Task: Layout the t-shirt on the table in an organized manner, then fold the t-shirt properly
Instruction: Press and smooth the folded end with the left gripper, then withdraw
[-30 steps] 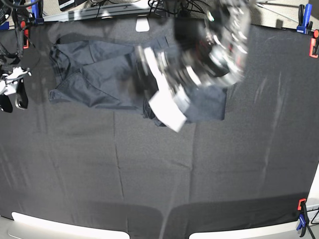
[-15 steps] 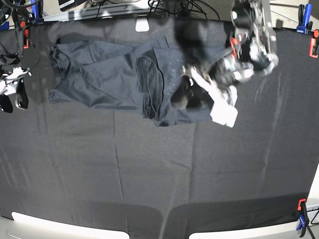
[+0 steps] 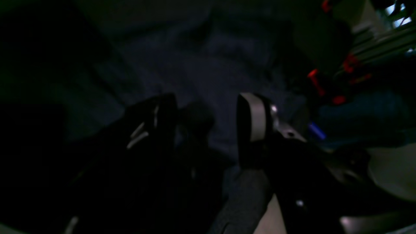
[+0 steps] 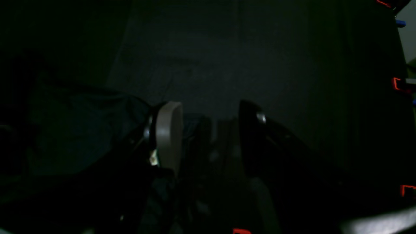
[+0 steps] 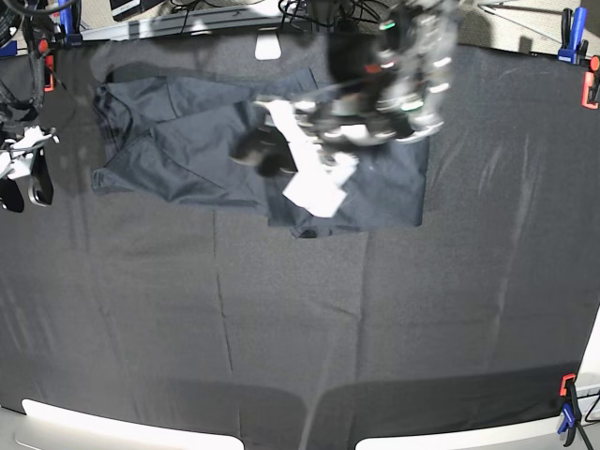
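The dark grey t-shirt [image 5: 178, 141] lies crumpled across the far part of the table [image 5: 281, 328], reaching from the far left to right of centre. My left gripper [image 5: 262, 155] hovers blurred over the shirt's middle. In the left wrist view the left gripper [image 3: 206, 120] is open above grey shirt fabric [image 3: 211, 65], holding nothing. My right gripper [image 5: 23, 195] hangs still in the air at the table's left edge, off the shirt. Its wrist view shows the right gripper [image 4: 209, 130] open over black cloth, with the shirt [image 4: 81, 130] to its left.
Orange and blue clamps [image 5: 567, 33] [image 5: 591, 89] [image 5: 567, 394] grip the cloth at the right edge. White corner pieces [image 5: 112, 427] line the near edge. Cables and gear [image 5: 319, 11] sit beyond the far edge.
My left arm swung right over the shirt's right side, then back left above its middle, still open. The right arm has stayed still.
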Robot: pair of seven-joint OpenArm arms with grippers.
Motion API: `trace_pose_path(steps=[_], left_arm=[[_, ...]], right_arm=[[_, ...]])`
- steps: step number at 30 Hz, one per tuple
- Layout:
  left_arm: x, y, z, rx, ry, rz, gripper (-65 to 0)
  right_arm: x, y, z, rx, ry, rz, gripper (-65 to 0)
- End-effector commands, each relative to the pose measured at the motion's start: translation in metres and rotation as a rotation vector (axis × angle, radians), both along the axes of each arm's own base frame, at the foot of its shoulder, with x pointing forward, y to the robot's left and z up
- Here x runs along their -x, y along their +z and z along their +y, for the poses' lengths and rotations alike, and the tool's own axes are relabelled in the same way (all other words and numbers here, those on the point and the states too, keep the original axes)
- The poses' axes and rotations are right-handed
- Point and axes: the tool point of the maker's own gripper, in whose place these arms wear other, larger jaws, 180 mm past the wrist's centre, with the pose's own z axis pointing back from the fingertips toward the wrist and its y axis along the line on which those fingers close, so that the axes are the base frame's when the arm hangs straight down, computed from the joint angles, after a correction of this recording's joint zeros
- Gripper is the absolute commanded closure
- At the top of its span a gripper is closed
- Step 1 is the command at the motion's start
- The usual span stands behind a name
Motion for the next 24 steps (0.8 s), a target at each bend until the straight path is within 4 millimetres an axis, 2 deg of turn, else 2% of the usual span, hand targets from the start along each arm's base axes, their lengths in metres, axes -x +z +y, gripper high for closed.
trace_pose_path(steps=[1, 4, 7, 9, 12, 15, 17, 19, 24], left_arm=[[-0.009, 0.012, -0.007, 0.047, 0.006, -0.026, -27.9], [-0.013, 0.004, -0.010, 0.032, -0.009, -0.010, -27.9], [-0.021, 0.008, -0.010, 0.034, -0.009, -0.028, -27.9], [-0.027, 0.025, -0.013, 0.084, -0.014, -0.046, -27.9], [-0.025, 0.059, -0.018, 0.143, -0.085, -0.127, -27.9], [-0.025, 0.091, -0.014, 0.138, -0.101, -0.223, -27.9], [-0.030, 0.107, -0.005, 0.125, -0.078, -0.283, -27.9], [-0.041, 0.112, 0.009, 0.086, -0.032, -0.328, -27.9], [-0.074, 0.099, 0.068, 0.015, 0.148, -0.312, -27.9]], right_arm=[[-0.004, 0.013, -0.001, 0.014, 0.007, -0.041, -27.6], [-0.004, 0.013, -0.001, 0.014, 0.007, -0.041, -27.6], [-0.004, 0.013, -0.001, 0.013, 0.008, -0.041, -27.6], [-0.004, 0.013, -0.001, 0.013, 0.008, -0.041, -27.6], [-0.004, 0.012, -0.001, 0.010, 0.005, -0.039, -27.6], [-0.003, -0.002, -0.008, -0.048, -0.015, -0.008, -27.6], [-0.002, -0.017, -0.012, -0.133, -0.028, 0.017, -27.6], [0.001, -0.033, -0.017, -0.202, -0.052, 0.048, -27.6], [0.009, -0.065, -0.021, -0.381, -0.085, 0.103, -27.6]])
